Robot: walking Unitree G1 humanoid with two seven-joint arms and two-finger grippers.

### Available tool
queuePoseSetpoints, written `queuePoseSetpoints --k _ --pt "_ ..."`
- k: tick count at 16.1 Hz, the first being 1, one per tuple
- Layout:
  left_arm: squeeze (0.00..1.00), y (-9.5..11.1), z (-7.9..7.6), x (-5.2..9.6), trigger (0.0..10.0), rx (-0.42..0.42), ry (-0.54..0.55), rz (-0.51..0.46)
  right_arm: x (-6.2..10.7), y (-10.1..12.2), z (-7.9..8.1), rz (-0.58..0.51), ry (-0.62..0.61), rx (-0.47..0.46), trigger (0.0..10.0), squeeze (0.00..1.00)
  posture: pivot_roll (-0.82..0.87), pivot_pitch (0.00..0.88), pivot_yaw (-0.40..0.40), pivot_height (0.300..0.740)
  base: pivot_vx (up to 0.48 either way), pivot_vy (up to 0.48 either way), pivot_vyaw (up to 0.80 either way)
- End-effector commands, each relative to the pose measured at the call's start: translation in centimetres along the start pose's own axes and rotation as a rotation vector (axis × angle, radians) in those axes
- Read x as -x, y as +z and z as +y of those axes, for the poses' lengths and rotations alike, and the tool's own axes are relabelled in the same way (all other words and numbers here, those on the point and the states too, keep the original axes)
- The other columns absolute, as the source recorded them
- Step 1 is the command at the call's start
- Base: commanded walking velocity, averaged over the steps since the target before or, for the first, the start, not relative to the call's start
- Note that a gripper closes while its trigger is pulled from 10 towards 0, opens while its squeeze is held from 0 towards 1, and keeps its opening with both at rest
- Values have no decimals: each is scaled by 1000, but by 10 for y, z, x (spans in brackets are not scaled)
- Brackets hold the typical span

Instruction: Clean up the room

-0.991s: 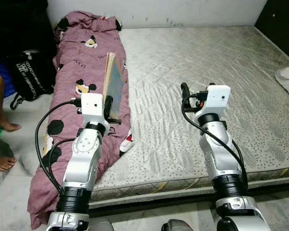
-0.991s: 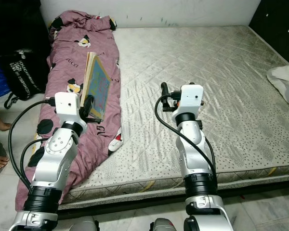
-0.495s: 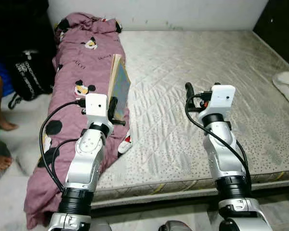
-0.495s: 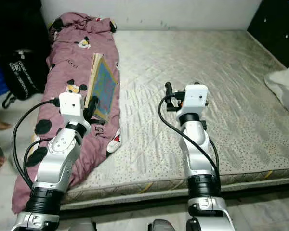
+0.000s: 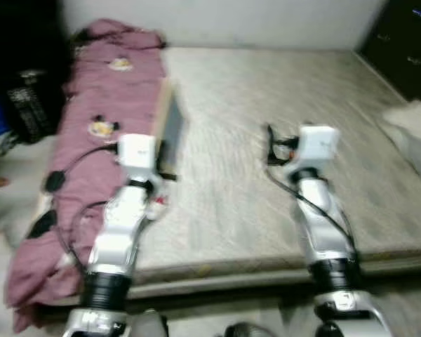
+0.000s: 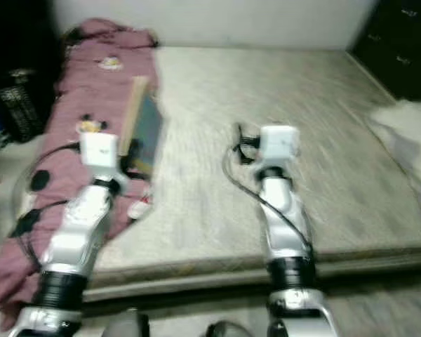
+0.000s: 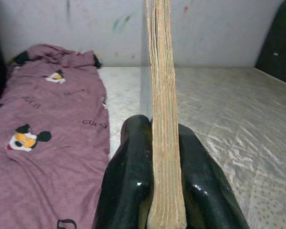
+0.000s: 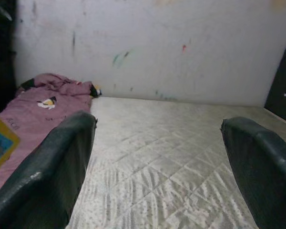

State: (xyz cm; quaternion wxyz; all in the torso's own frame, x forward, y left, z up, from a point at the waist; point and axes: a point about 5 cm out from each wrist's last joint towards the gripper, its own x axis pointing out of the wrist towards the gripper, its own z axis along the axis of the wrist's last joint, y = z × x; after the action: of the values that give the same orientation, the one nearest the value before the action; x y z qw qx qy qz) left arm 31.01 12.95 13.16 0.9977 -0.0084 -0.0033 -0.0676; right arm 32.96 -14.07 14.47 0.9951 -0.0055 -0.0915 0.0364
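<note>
My left gripper (image 5: 165, 156) is shut on a thin book (image 5: 170, 126) with a blue cover, held upright on its edge above the seam between the blanket and the bare mattress. In the left wrist view the book's (image 7: 163, 95) page edges stand straight up between my two black fingers (image 7: 128, 181). My right gripper (image 5: 270, 137) is open over the middle of the mattress (image 5: 266, 98), with nothing between its fingers (image 8: 52, 167). The eye views are blurred.
A pink cartoon-print blanket (image 5: 91, 119) lies bunched along the mattress's left side and hangs over its front corner. A black bag (image 5: 28, 112) sits on the floor at the left. White cloth (image 5: 414, 126) lies at the right edge. Dark furniture (image 5: 400, 35) stands at the back right.
The whole picture has shifted and blurred, so the camera has moved; the person's legs at the left have slid almost out of frame. Both arms keep their pose, the book still held.
</note>
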Motion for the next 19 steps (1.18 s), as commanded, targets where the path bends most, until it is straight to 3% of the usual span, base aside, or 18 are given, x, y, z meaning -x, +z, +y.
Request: queuePoseSetpoints --k 1,3,10,19 --pt "0 13 -9 -2 10000 10 -31 -55 -1 5 -9 -16 -19 20 10000 0 -13 0 -19 740 0 -420 0" --pt "0 12 -9 -2 10000 12 -27 -56 -1 5 -9 -15 -17 22 10000 0 -14 0 -21 740 0 -407 0" --pt "0 16 -8 -4 10000 66 -25 -87 0 2 -10 -8 -8 33 10000 0 -19 0 -25 740 0 0 0" --pt "0 20 -6 -7 10000 75 -27 -118 -6 4 -9 -16 2 23 10000 0 -19 0 -32 740 34 0 -55"
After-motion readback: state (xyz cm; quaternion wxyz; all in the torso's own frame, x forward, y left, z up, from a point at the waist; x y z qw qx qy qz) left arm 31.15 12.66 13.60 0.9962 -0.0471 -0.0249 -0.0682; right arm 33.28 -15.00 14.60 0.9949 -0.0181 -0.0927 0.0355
